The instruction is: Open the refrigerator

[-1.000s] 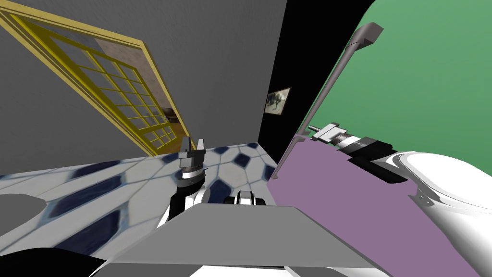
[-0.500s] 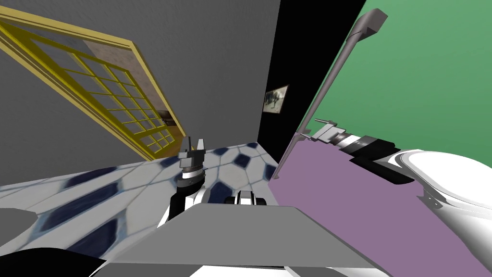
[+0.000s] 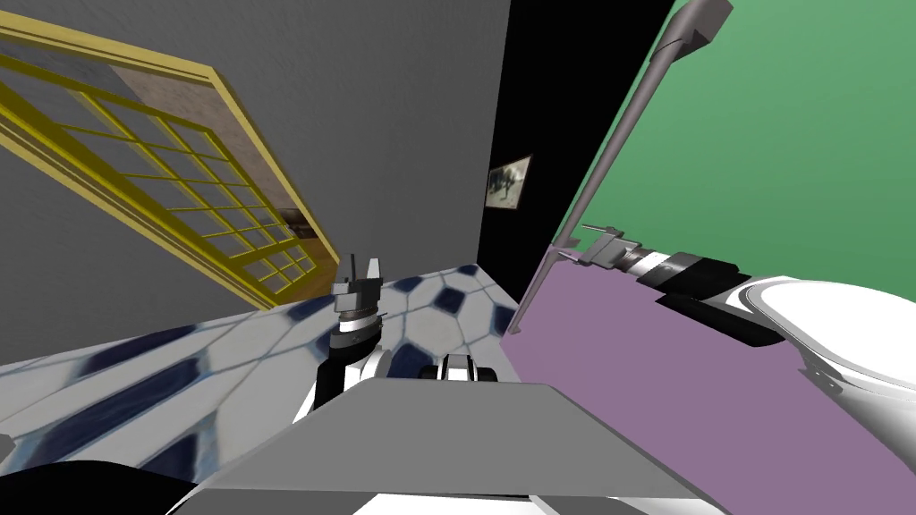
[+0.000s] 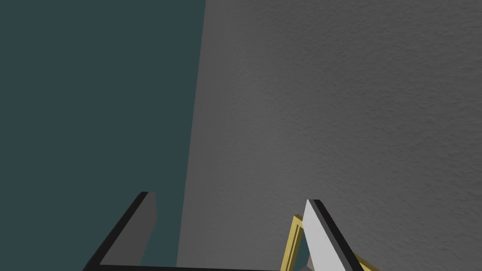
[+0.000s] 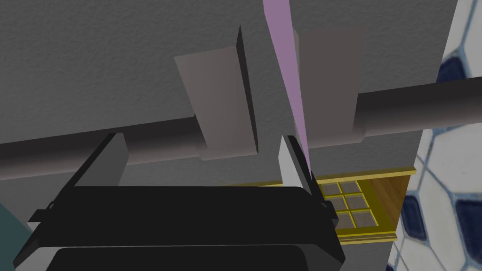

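The right hand (image 5: 201,141) is spread wide and holds nothing. The grey handle (image 5: 47,155) of the refrigerator (image 3: 787,161) crosses just past its fingertips. This bar belongs to the green upper door (image 3: 805,107), and the hand meets it at its bottom end, right beside the mount (image 5: 221,108). I cannot be sure whether the bar already sits between the fingers or just beyond them.

That doubt is the first risk. If the hand closes too shallow, the blades would pinch only the front of the round bar and slide off at the first pull. The second risk is the mount, which is so near one finger that closing could catch on it instead of gripping the bar cleanly. Just across a narrow gap from the hand is the lower handle (image 5: 414,106) of the purple lower door (image 3: 626,375), and drifting that way would open the wrong door. The pull should also follow the door's swing, since a straight tug would likely twist the bar out of the thin fingers. The right arm lies close across the door fronts, so the opening door may strike it.

The left hand (image 3: 362,266) is raised out to the other side, well apart from the refrigerator, open and empty.
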Tool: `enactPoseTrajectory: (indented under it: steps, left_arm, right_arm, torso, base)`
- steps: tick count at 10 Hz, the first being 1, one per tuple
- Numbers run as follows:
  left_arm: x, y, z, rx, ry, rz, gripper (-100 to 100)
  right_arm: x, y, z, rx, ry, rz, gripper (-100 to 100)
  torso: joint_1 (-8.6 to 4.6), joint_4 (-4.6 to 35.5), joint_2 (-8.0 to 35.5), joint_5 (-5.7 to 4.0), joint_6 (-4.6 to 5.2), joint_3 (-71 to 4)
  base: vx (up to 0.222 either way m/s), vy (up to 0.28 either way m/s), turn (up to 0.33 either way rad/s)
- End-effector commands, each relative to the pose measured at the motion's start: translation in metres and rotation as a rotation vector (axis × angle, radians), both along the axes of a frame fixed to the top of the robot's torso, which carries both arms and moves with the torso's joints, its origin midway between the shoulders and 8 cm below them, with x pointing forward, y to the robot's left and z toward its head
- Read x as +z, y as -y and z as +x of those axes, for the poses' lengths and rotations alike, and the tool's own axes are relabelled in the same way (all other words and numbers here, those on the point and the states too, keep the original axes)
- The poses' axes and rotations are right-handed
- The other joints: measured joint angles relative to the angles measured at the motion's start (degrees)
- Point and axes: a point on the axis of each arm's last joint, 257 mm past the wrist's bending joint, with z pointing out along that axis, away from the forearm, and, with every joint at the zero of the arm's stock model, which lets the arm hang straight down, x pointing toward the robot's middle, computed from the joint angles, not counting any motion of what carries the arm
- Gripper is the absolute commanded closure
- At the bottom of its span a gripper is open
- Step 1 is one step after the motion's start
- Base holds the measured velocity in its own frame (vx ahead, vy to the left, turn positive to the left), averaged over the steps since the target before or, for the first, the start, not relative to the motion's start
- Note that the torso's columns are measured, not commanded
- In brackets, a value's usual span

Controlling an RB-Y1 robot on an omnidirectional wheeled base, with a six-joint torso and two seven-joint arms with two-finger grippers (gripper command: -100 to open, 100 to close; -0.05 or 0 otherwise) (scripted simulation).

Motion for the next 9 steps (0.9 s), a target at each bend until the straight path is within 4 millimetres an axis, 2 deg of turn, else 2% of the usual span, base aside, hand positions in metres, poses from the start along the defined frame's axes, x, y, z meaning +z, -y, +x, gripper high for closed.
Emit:
enactPoseTrajectory:
  steps: [1, 5, 7, 8, 9]
  left_arm:
    - [0.0000, 0.0000, 0.0000, 0.000, 0.000, 0.000, 0]
    - [0.0000, 0.0000, 0.0000, 0.000, 0.000, 0.000, 0]
    - [0.0000, 0.0000, 0.0000, 0.000, 0.000, 0.000, 0]
    - [0.0000, 0.0000, 0.0000, 0.000, 0.000, 0.000, 0]
    - [0.0000, 0.0000, 0.0000, 0.000, 0.000, 0.000, 0]
  right_arm:
    - [0.0042, 0.0021, -0.0009, -0.019, 0.005, -0.099, -100]
    - [-0.0019, 0.0022, -0.0022, -0.038, -0.008, -0.228, -100]
    - [0.0065, 0.0007, -0.0023, -0.033, -0.004, -0.217, -100]
    - [0.0022, -0.0005, -0.0021, -0.031, -0.006, -0.213, -100]
    - [0.0028, -0.0003, -0.0021, -0.032, -0.006, -0.212, 100]
  torso:
    - [0.07, 0.0, 0.0, -0.04, -0.05, 0.0]
    - [0.39, -0.2, -0.2, -0.27, -0.11, 0.1]
    - [0.59, -0.3, -0.1, -0.40, -0.25, 0.2]
    - [0.80, -0.3, -0.3, -0.23, -0.31, 0.1]
    - [0.82, -0.3, -0.3, -0.26, -0.34, 0.1]
  base:
    - [0.057, 0.008, -0.075]
    - [0.053, 0.019, -0.081]
    - [0.048, 0.034, -0.014]
    - [0.046, 0.034, -0.020]
    - [-0.004, 0.008, -0.021]
